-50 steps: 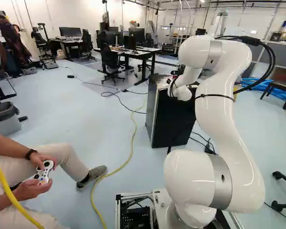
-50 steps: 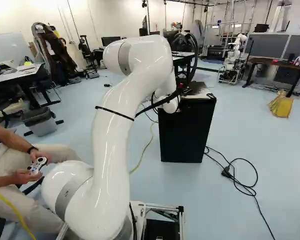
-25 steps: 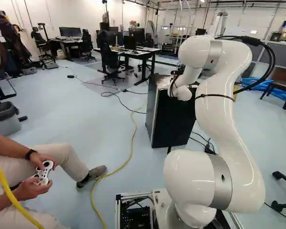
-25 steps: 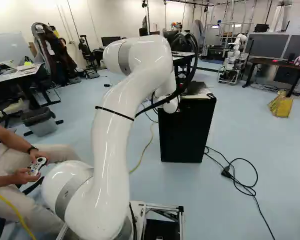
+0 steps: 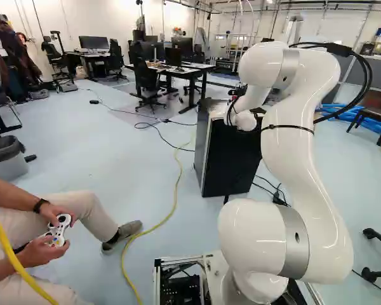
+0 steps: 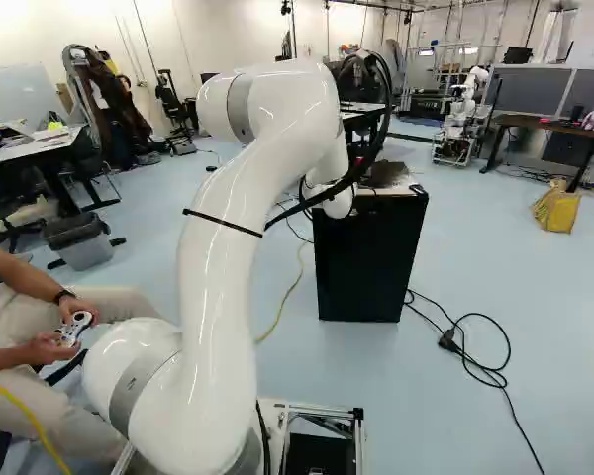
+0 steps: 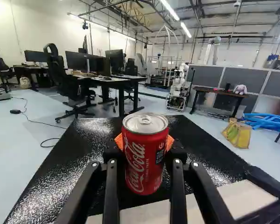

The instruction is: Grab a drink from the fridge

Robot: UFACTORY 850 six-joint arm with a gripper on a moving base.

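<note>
Left base view: arm raised (just slightly) — end effector clamped round red can.

1. White robot arm rises from its near lowest joint, bending over at the high elbow.
2. Beyond that bend, it drops to a low wrist on the far side.
3. Black gripper points toward the far side, roughly level.
4. Its fingers stand parted left and right, orange pads facing inward, gripping.
</note>
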